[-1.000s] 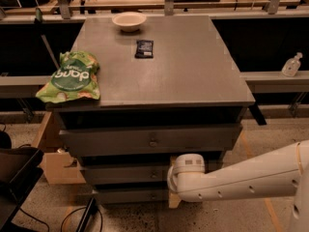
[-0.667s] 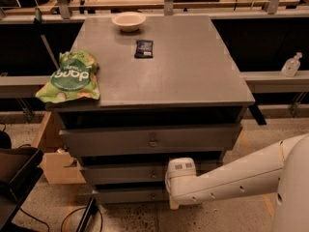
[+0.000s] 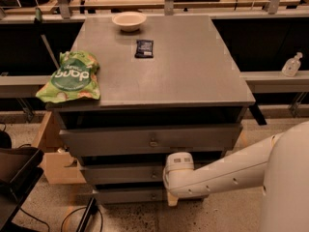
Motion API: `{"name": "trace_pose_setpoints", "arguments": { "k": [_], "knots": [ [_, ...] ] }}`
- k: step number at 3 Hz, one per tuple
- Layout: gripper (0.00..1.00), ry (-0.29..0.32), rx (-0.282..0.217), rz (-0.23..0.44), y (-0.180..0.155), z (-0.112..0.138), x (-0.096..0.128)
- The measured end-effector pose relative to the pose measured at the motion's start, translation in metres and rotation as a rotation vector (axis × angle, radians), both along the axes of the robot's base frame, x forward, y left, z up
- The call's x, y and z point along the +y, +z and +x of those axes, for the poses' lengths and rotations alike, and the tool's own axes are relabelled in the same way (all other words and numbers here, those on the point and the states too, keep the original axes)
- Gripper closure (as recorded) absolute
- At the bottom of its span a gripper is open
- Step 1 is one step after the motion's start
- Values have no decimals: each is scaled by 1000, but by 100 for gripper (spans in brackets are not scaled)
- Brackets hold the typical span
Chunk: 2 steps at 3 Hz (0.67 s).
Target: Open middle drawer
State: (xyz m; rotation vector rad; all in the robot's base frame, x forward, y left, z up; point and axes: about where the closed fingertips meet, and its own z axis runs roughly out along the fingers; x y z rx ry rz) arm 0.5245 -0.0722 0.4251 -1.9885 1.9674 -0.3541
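Observation:
The grey cabinet [image 3: 159, 76] has three drawer fronts stacked below its top. The middle drawer [image 3: 120, 174] is the mid-sized grey front with a small round knob [image 3: 155, 175] at its centre, and it looks shut. My gripper [image 3: 165, 176] is at the end of the white arm [image 3: 231, 170], which reaches in from the lower right. It sits right at the middle drawer's front, just right of the knob. A tan fingertip shows below the white wrist housing [image 3: 179, 164].
The widest top drawer [image 3: 149, 140] is above and the narrowest bottom drawer [image 3: 128, 195] below. On the cabinet top are a green chip bag [image 3: 72, 77], a white bowl [image 3: 129, 20] and a dark packet [image 3: 144, 48]. A cardboard box [image 3: 50, 151] stands at the left and a sanitizer bottle [image 3: 291, 65] on the right ledge.
My arm has moved left along the middle drawer's front, bringing the gripper closer to the centre knob. The drawers have not moved.

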Motion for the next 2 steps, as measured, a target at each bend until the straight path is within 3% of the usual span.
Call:
{"name": "trace_pose_setpoints", "arguments": {
  "k": [1,2],
  "knots": [
    [2,25,49,-2,-12,3,4],
    [26,33,74,-4,-21,3,6]
  ]
}}
